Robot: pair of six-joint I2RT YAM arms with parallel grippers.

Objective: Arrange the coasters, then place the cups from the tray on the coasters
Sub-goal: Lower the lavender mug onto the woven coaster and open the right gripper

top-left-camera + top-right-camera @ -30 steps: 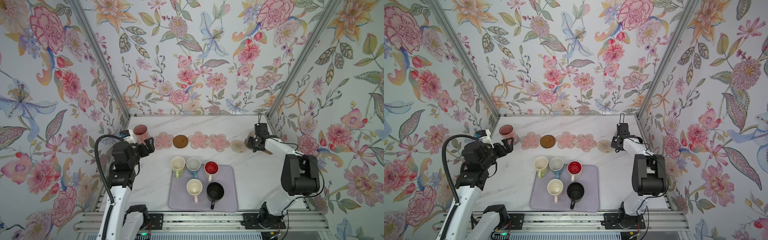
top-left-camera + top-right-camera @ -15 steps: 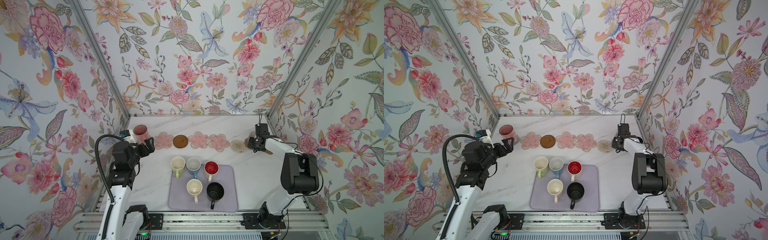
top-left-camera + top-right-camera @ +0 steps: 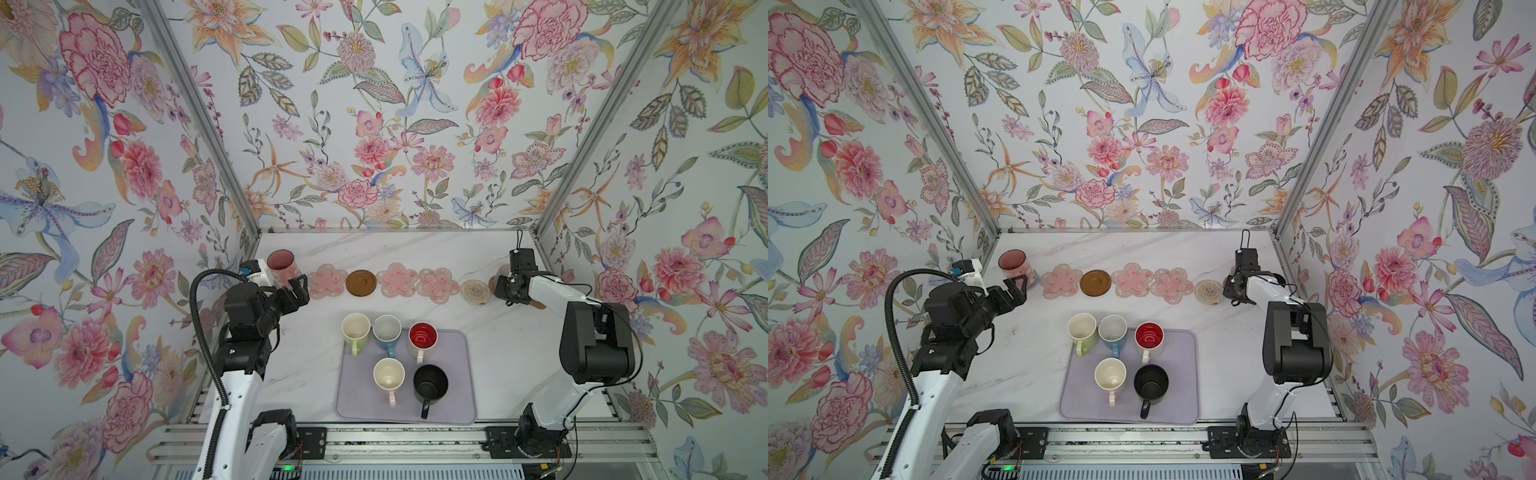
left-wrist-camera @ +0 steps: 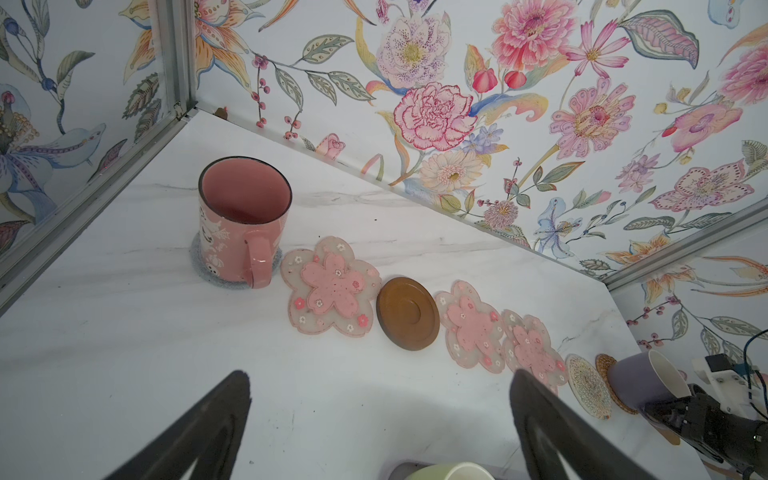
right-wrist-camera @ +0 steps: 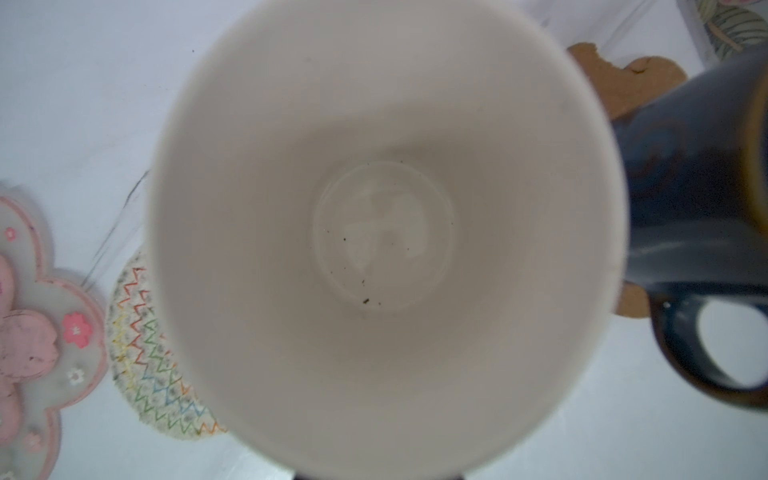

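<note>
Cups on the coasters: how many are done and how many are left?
Two are done: the pink mug sits on the grey coaster, the navy mug on the paw coaster. The right arm has its jaws shut on the lavender cup, tilted by a woven coaster. Five wait at the tray: green cup, blue cup, red-inside cup, cream cup and black cup.

tall pink cup (image 3: 281, 266) upright on grey coaster (image 4: 199, 270); other coasters (image 3: 361, 283) in a row beside; lavender cup (image 4: 640, 386) tilted at row's far end; five cups (image 3: 388, 374) on or at the tray (image 3: 463, 374).
</note>
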